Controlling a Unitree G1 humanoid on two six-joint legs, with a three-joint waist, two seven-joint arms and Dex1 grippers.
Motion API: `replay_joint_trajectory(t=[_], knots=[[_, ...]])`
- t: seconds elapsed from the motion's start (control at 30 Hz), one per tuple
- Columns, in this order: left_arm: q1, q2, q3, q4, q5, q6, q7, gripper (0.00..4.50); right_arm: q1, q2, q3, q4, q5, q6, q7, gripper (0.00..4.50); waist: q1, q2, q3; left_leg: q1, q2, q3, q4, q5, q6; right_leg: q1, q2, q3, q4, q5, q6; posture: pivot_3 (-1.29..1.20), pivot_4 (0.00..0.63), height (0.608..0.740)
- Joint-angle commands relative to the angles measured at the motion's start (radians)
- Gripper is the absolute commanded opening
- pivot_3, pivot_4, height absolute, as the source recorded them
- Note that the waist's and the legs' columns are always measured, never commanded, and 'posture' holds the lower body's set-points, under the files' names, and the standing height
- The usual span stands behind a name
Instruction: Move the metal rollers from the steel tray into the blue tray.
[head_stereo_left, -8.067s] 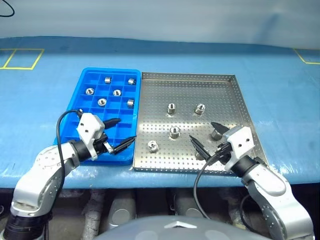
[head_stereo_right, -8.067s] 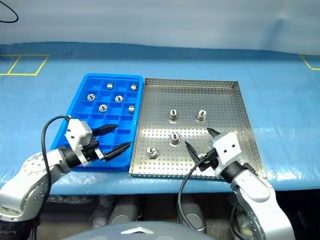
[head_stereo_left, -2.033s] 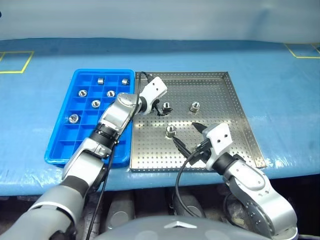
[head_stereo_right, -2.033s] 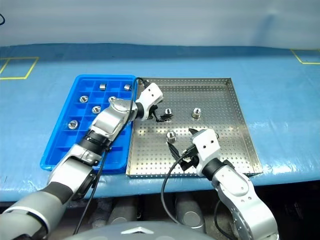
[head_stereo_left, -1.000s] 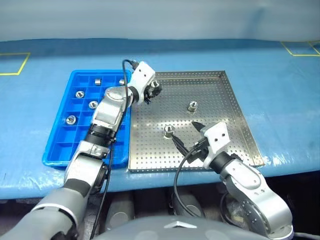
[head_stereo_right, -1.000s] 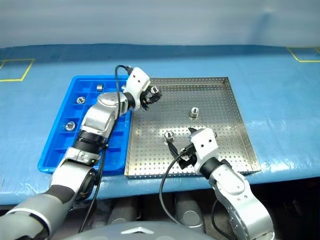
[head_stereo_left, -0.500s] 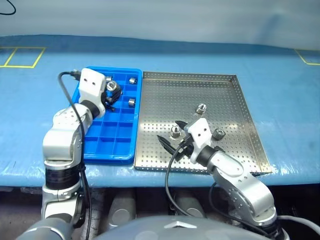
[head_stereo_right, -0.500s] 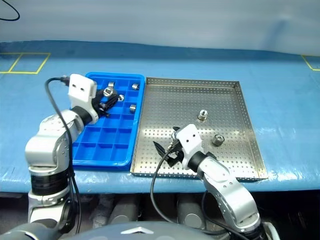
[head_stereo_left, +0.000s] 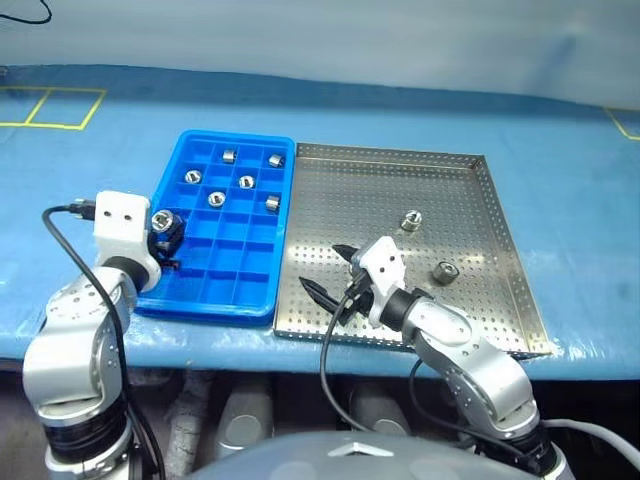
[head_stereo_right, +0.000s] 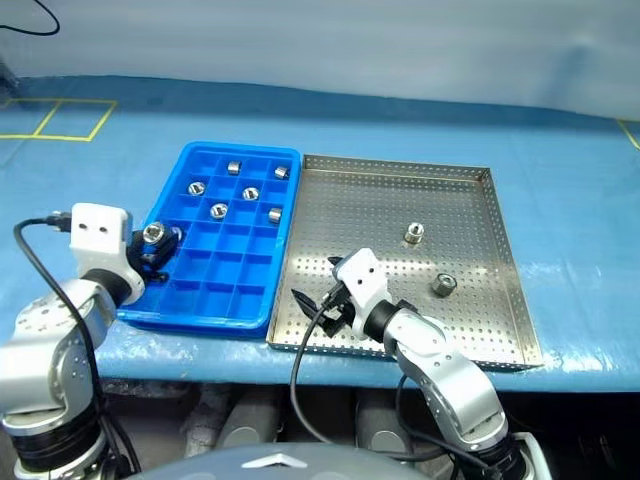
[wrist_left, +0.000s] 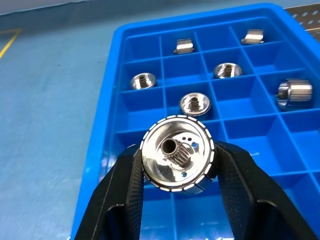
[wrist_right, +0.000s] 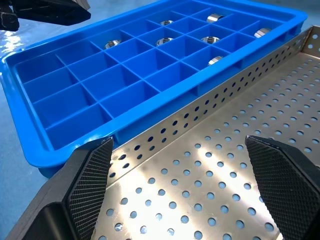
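Low in the frame, the right gripper (head_stereo_left: 325, 275) hangs with jaws spread wide and empty over the near-left corner of the steel tray (head_stereo_left: 470, 325). At left, the left gripper (head_stereo_right: 160, 243) pinches one roller (wrist_left: 177, 153), bore facing up, above the blue tray's (head_stereo_left: 210, 305) left-edge compartments. Farther up-right, two rollers (head_stereo_left: 411, 220) wait, nearer the right arm.

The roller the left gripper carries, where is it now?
The roller sits clamped in the left gripper, above the left edge of the blue tray, near its front.
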Motion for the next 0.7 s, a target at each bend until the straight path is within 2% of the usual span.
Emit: replay_joint_trajectory(t=[0.03,0.2,0.43,0.7], knots=[[0.028,-0.046,0.026,-0.100,-0.014,0.027,0.030,1.87,-0.048,0.013,0.020,0.007,0.021,-0.021,0.040,4.50,0.009,0.000,0.000,0.000,0.000,0.000,0.000,0.000,0.000,0.000,0.000,0.000,0.000,0.000,0.000,0.27,0.150,0.740],[0.117,-0.125,0.020,-0.178,-0.018,0.045,0.063,1.87,-0.155,0.060,0.101,0.087,0.010,-0.068,0.108,4.50,0.023,-0.001,0.000,0.001,0.000,0.000,0.000,0.000,0.000,0.001,0.000,0.000,0.000,0.001,-0.001,0.34,0.150,0.740],[0.231,-0.171,0.022,-0.235,0.000,0.029,0.125,1.87,-0.232,0.089,0.146,0.160,0.007,-0.103,0.170,4.50,0.082,-0.001,0.000,0.001,0.000,-0.001,-0.002,0.001,0.000,0.000,0.000,-0.001,0.000,0.001,-0.002,0.42,0.150,0.740],[0.226,-0.179,0.046,-0.201,0.003,-0.008,0.159,1.87,-0.237,0.092,0.152,0.175,0.005,-0.112,0.189,4.50,0.133,-0.001,0.000,0.001,0.000,-0.001,-0.001,0.001,0.000,0.000,0.000,-0.001,-0.001,-0.001,-0.003,0.42,0.150,0.740]])
